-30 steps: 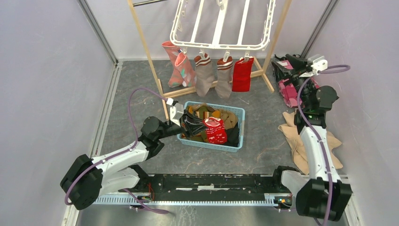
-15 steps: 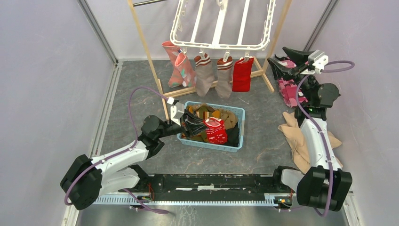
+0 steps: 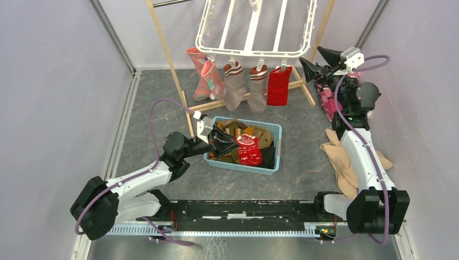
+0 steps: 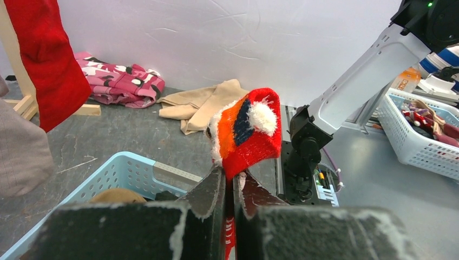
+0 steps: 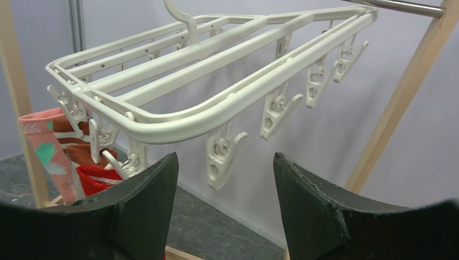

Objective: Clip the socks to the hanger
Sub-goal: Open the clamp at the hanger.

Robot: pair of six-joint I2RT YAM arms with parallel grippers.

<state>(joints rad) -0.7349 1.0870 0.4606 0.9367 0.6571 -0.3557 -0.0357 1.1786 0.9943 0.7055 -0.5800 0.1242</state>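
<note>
The white hanger (image 3: 254,53) hangs from the stand at the back. Along its near rim are clipped salmon-pink socks (image 3: 208,81), two grey-brown socks (image 3: 234,86) and a bright red sock (image 3: 279,85). Over the basket, my left gripper (image 3: 217,142) is shut on a red sock with orange, navy and white patches (image 4: 249,130); the sock sticks out past the fingertips (image 4: 216,184). My right gripper (image 3: 312,57) is open and empty at the hanger's right corner. In the right wrist view a free clip (image 5: 219,154) hangs just beyond its spread fingers, under the hanger's rim (image 5: 178,122).
A blue basket (image 3: 274,129) of mixed clothes sits mid-table. The wooden stand (image 3: 168,59) frames the hanger. A pink camouflage cloth (image 3: 329,103) and a tan garment (image 3: 336,157) lie at the right. A white basket (image 4: 411,146) shows off the table in the left wrist view.
My right gripper has swung left and up from over the pink cloth to the hanger's right corner. The left arm has barely moved, still holding the sock.
</note>
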